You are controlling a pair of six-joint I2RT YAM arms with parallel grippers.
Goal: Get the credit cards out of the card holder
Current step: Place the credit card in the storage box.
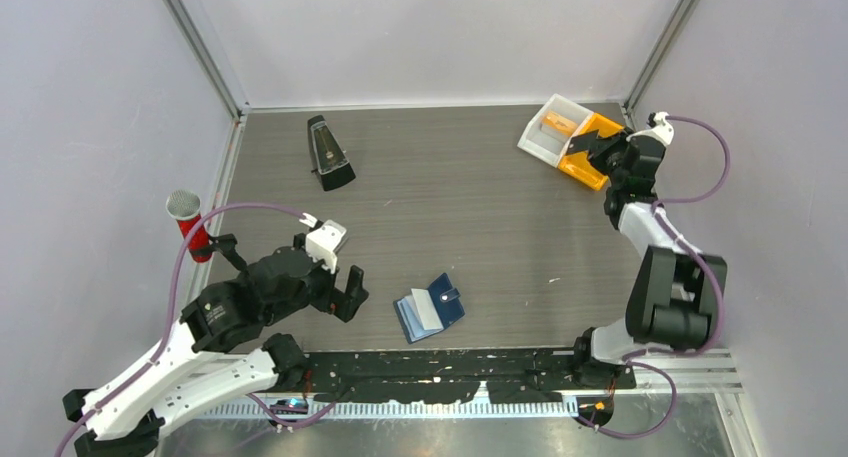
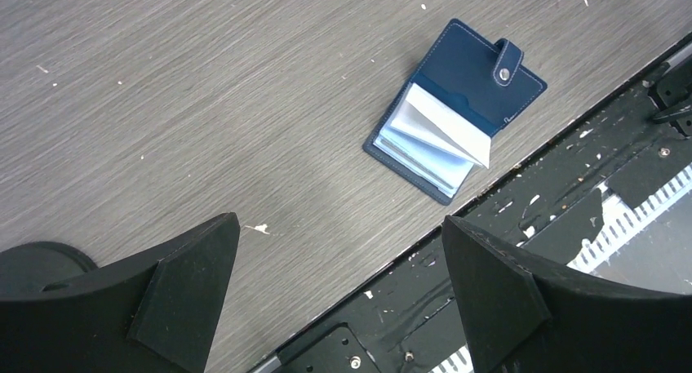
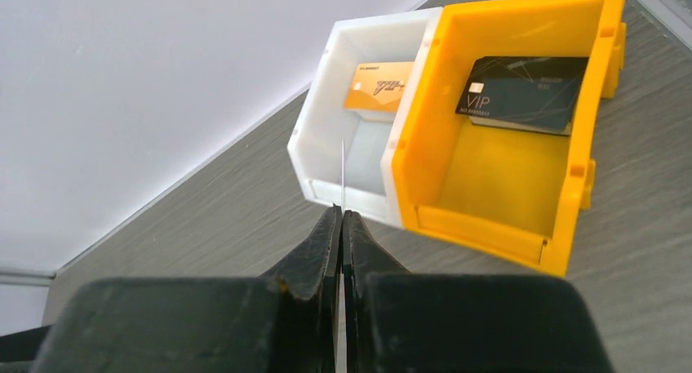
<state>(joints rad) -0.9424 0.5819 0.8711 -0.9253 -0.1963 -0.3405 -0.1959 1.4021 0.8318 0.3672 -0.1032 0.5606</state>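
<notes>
The navy card holder (image 1: pixel 430 307) lies open near the table's front edge, with light blue sleeves fanned up; it also shows in the left wrist view (image 2: pixel 457 112). My left gripper (image 1: pixel 338 280) is open and empty to its left (image 2: pixel 339 267). My right gripper (image 1: pixel 603 149) hovers by two bins at the back right, shut (image 3: pixel 342 214) on a thin black card (image 3: pixel 342 173) seen edge-on, pointing at the white bin (image 3: pixel 314 144). An orange-yellow card (image 3: pixel 379 86) lies in the white bin. A black VIP card (image 3: pixel 522 94) lies in the yellow bin (image 3: pixel 490 218).
A black pyramid metronome (image 1: pixel 328 154) stands at the back left. A red-handled microphone (image 1: pixel 190 227) stands at the left wall. A black plate (image 2: pixel 530 250) runs along the near table edge, close to the card holder. Walls close in the back and both sides.
</notes>
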